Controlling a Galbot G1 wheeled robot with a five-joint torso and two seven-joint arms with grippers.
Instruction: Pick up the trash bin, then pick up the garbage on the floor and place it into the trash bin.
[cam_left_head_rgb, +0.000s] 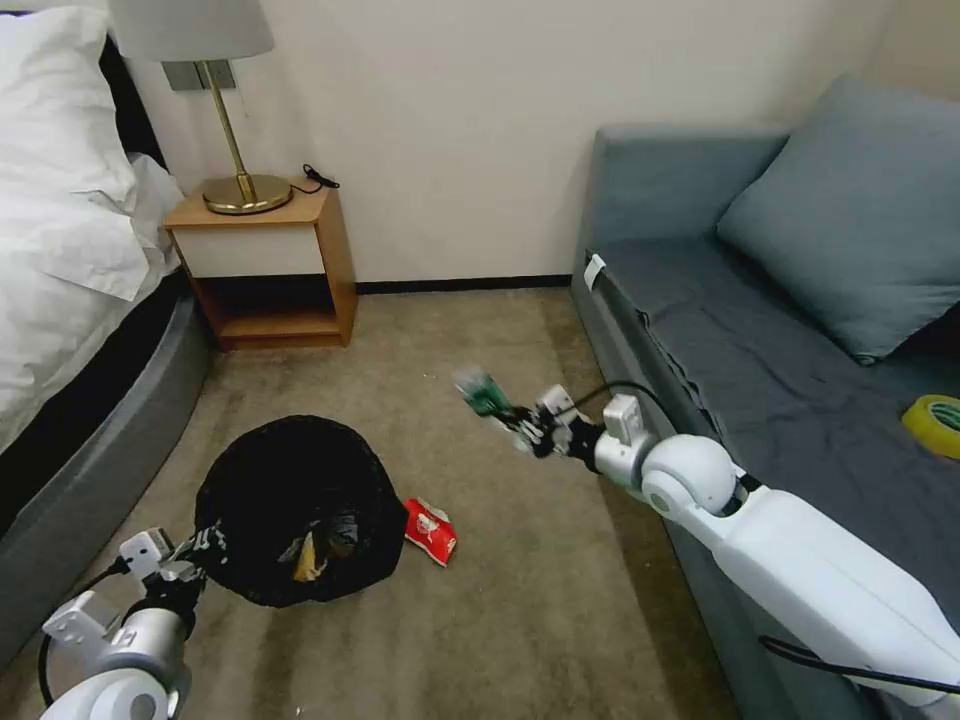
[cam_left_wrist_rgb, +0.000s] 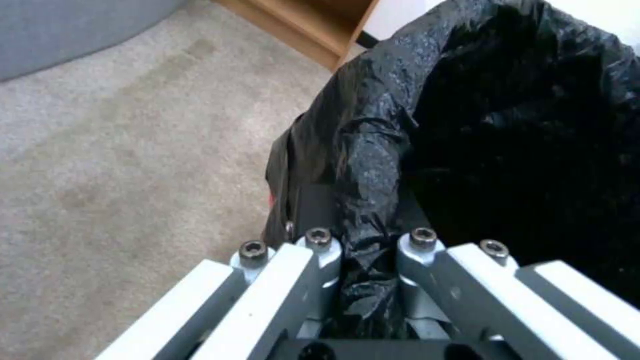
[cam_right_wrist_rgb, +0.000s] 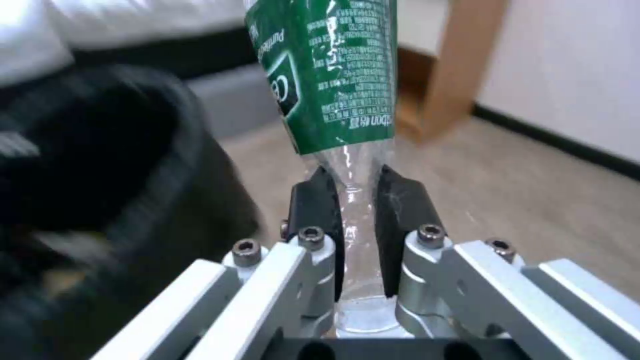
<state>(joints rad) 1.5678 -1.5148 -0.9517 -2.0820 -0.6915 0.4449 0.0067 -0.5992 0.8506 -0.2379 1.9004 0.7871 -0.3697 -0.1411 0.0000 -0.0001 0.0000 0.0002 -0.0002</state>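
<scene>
From the head camera, my left gripper clamps the trash bin rim at near left; my right gripper carries the bottle mid-room, right of the bin. Next I'd judge: swing it over the opening.

Left wrist: liner pinched tight.

Right wrist: pads squeeze the bottle's clear end; green label, print unreadable.
</scene>
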